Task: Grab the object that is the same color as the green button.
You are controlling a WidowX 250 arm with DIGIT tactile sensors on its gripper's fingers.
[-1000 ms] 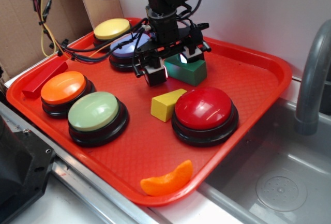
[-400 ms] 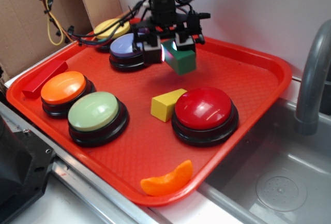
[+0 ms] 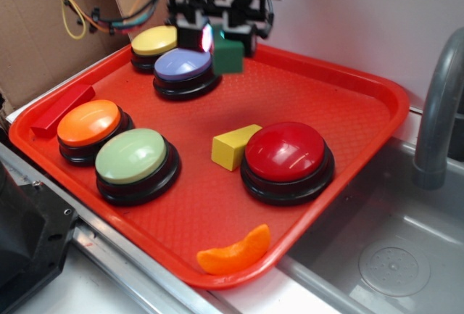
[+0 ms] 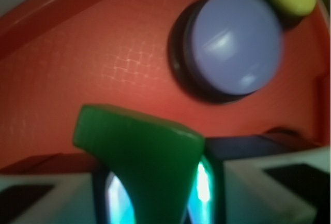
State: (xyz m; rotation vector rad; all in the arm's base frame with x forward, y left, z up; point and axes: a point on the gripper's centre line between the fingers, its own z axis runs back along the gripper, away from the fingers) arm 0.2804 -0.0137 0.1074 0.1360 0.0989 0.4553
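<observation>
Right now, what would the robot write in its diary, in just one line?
stage: lift | gripper: shut on block | block: off tray, beside purple button | green button: untouched

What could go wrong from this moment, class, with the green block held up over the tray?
1. The green block hangs mostly below the gripper, so it might slip out.
2. If dropped, it could land on the bare tray beside the purple button.
3. The wrist view shows it tilted between the fingers; the hold looks uneven.
</observation>
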